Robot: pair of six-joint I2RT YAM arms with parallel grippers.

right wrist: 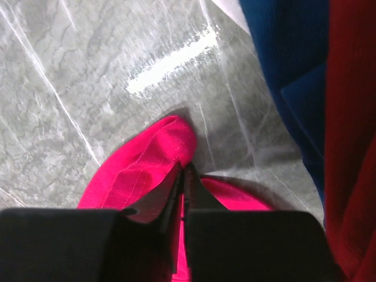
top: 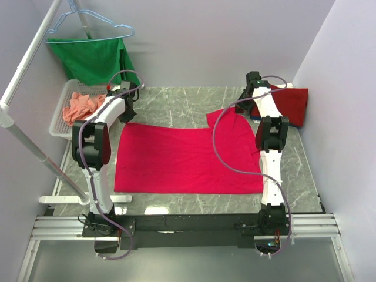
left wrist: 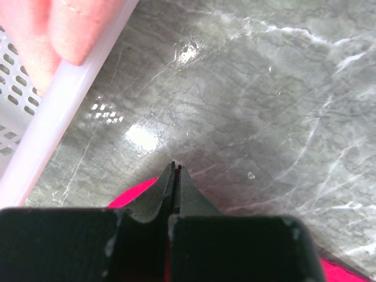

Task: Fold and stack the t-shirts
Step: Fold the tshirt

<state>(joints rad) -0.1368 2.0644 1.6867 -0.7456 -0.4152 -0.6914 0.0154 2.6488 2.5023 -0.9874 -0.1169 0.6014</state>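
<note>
on the table [top: 176, 108], centre: pink shirt [top: 188, 158] folded in half lengthwise, its sleeve [top: 226, 117] sticking out at the far right corner. right gripper [right wrist: 183, 169] sits on that sleeve, jaws drawn nearly together with a fold of pink cloth bunched at the tips; i read it as pinched. left gripper [left wrist: 175, 167] at the far left corner, jaws fully together; pink cloth shows just under the fingers, but i cannot tell if any is caught between them. dark red shirt [top: 291, 103] lies on a blue shirt [right wrist: 288, 53] at the far right. salmon shirt [top: 79, 107] sits in the basket [top: 57, 126]. step, as i judge it: straightening the far edge of the folded pink shirt. next: confirm the left grip, then move the right gripper right to pull the far edge taut, evenly, so the cloth does not skew.
</note>
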